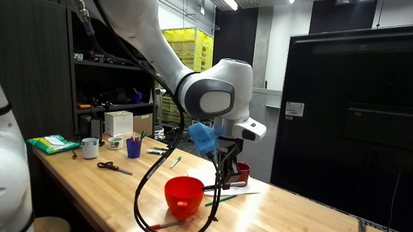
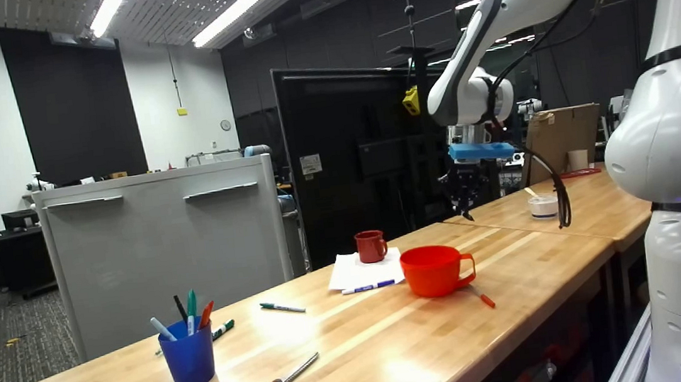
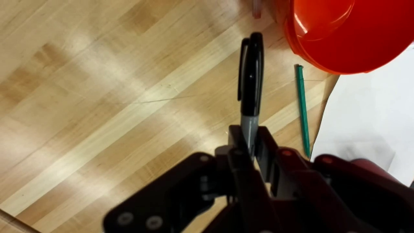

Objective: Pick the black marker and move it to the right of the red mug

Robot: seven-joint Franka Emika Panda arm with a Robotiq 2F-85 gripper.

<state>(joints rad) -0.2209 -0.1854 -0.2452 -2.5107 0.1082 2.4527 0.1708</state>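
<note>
The tool (image 3: 250, 138) has the black-capped marker (image 3: 252, 77) nipped mid-barrel above the counter (image 3: 97, 97), capped end at twelve o'clock in the wrist view! Likely light, stiff and slick, so this central hold should suit; farther off, half past eight from it in an exterior view, the dark red mug (image 2: 370, 247).

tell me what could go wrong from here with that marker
The gripper pinches the black marker by its grey barrel, so the protruding cap end might catch and twist if it bumps something. Lowered beside the paper, the marker could land on the green stick. Released on the table, it might roll.
</note>
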